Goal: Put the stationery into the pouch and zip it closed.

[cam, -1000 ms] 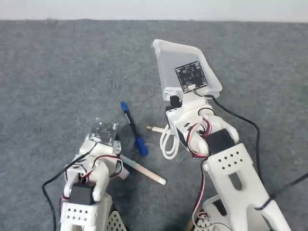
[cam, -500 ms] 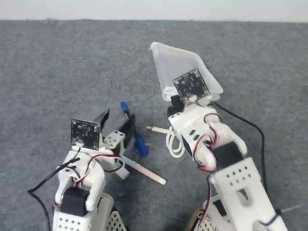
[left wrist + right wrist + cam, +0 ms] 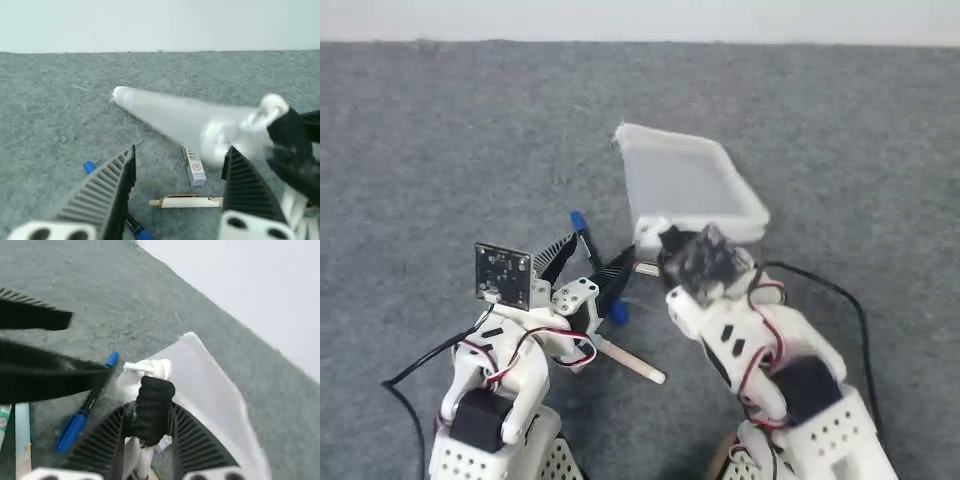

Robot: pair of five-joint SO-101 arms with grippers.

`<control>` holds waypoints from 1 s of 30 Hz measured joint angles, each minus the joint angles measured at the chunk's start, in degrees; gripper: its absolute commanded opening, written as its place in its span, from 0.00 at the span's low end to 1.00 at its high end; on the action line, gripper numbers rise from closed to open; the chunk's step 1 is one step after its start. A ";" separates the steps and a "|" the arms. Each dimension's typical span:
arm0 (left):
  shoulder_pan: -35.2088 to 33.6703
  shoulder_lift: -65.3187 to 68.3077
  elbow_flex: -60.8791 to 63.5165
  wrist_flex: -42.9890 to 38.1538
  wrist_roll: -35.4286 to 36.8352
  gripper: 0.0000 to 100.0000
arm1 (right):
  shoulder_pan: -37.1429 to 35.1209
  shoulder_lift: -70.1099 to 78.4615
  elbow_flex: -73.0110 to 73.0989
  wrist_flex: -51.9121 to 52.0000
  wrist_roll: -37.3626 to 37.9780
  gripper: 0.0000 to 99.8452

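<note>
High view: the left gripper [image 3: 588,262] gapes wide over the blue pen [image 3: 579,224]; the right gripper [image 3: 148,412] clamps the black pull [image 3: 151,402] of the pouch [image 3: 685,182].

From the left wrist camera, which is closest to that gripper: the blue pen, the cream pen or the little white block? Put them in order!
From the left gripper:
1. Blue pen: right under it, between the open fingers.
2. Cream pen: on the carpet a little ahead.
3. Little white block: farther out, beyond the cream pen, near the pouch.
</note>
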 measured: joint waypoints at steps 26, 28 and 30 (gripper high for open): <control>3.69 0.00 0.00 0.00 0.00 0.27 | -4.22 -5.89 2.99 0.00 1.32 0.01; 3.69 0.00 0.35 -0.62 0.00 0.27 | -4.22 -5.89 2.99 0.00 1.32 0.01; 3.69 0.00 1.85 -2.37 -0.70 0.25 | -4.22 -5.89 2.99 0.00 1.41 0.01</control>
